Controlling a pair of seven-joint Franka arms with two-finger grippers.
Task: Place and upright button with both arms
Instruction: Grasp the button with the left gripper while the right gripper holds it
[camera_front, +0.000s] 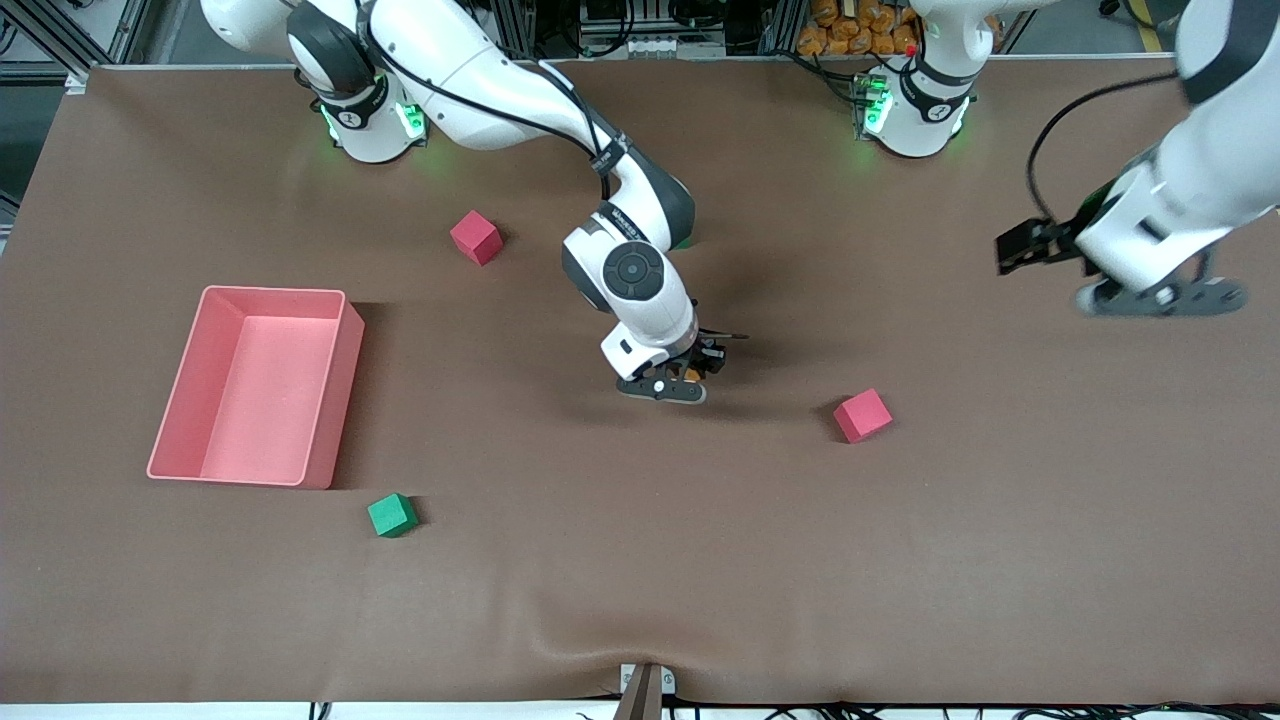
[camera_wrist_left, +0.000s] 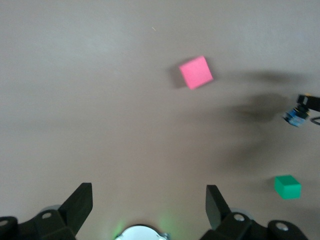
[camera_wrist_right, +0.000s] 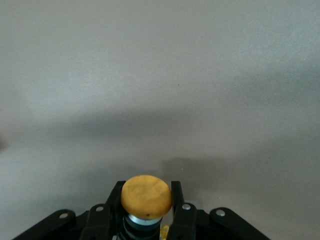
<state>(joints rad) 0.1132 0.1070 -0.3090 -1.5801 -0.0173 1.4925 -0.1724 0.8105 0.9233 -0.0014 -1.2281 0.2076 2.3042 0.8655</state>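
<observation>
Right pincer (camera_wrist_right: 146, 212) clamps the button (camera_wrist_right: 146, 196) mid-surface (camera_front: 640, 560), cap toward its camera; left pincer (camera_wrist_left: 149, 200), spread wide, moves in from its end.

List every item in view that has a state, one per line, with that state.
button: gripped between the right gripper's fingers, orange cap showing.
right gripper: shut on the button, low over the middle of the table.
left gripper: open, holding nothing, moving over the left arm's end of the table.
pink bin: upright, nothing in it.
</observation>
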